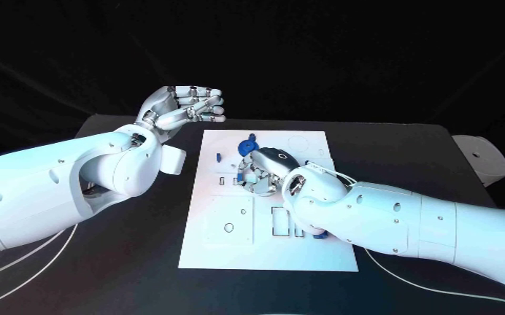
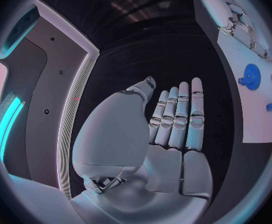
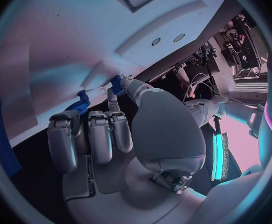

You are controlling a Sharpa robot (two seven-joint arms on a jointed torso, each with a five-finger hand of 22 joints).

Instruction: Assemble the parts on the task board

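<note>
We pinch a small blue part [image 3: 117, 81] in our right hand [image 1: 268, 165], low over the board [image 1: 231, 242] to seat it, while our left hand [image 1: 190, 107] waits beside it, flat and empty.

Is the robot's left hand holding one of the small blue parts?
No, the left hand is raised with fingers straight and nothing in it, away from the white task board.
</note>
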